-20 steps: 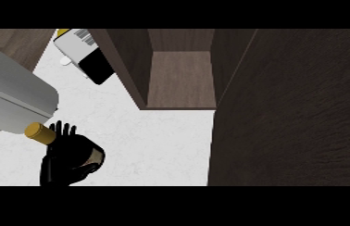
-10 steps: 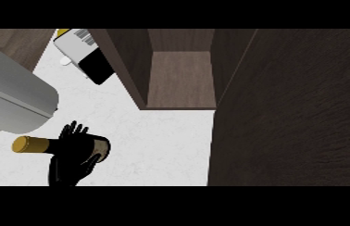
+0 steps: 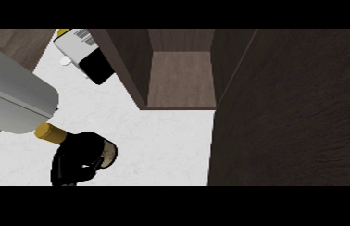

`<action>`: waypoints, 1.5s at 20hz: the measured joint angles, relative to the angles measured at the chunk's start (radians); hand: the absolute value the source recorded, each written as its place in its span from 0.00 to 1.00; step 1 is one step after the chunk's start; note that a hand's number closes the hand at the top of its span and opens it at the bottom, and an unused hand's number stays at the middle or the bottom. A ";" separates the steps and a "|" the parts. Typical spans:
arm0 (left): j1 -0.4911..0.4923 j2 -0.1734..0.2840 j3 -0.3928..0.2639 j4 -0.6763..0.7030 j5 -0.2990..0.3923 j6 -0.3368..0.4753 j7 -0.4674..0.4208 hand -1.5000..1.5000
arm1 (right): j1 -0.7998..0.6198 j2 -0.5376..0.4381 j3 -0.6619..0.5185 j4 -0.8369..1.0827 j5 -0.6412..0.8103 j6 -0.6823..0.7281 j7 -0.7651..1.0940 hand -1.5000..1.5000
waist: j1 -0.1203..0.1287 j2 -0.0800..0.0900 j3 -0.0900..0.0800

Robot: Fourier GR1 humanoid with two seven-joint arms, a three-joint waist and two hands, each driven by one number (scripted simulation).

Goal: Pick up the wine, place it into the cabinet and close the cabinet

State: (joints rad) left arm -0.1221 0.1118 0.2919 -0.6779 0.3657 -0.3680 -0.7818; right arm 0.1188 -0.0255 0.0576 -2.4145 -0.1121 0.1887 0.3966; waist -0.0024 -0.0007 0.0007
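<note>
Near edge, lower left: hand (image 3: 71,162) curled around wine (image 3: 85,148), gold cap (image 3: 50,133) pointing up-left, bottle tilted above counter (image 3: 164,141). Side of hand not determinable. Beyond: cabinet (image 3: 181,79) open, shelf bare, door (image 3: 280,114) swung out at right. Far left: box (image 3: 85,53). Risks: cap close beside grey object (image 3: 24,97), so possible knock during lift; bottle striking cabinet's left wall on entry.
</note>
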 measured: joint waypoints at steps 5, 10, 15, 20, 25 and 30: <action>0.011 0.003 -0.033 -0.003 -0.035 0.015 -0.044 1.00 | -0.081 -0.008 -0.022 0.046 0.000 -0.018 0.022 0.00 | 0.002 -0.001 0.002; 0.038 0.031 -0.092 -0.021 -0.097 0.006 -0.060 1.00 | -0.056 -0.005 -0.021 0.044 0.002 -0.011 0.005 0.00 | 0.000 -0.006 0.009; 0.069 0.039 -0.121 -0.051 -0.116 0.004 -0.078 1.00 | -0.039 -0.001 -0.011 0.046 0.010 -0.007 -0.006 0.00 | 0.001 -0.008 0.011; 0.116 0.029 -0.161 -0.119 -0.111 -0.027 -0.063 1.00 | -0.014 -0.005 -0.025 0.043 -0.003 0.007 -0.025 0.00 | 0.002 -0.006 0.008; 0.171 -0.008 -0.215 -0.247 -0.095 -0.037 0.002 1.00 | -0.007 0.003 -0.014 0.034 0.003 0.001 -0.020 0.00 | 0.004 -0.003 0.002; 0.269 -0.044 -0.279 -0.502 -0.062 -0.019 0.138 1.00 | -0.028 -0.003 -0.038 0.054 -0.023 0.002 -0.020 0.00 | 0.008 -0.002 0.001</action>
State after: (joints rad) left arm 0.1466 0.0674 0.0124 -1.1804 0.3038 -0.3869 -0.6433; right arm 0.0906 -0.0281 0.0194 -2.3609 -0.1351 0.1911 0.3767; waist 0.0054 -0.0026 0.0015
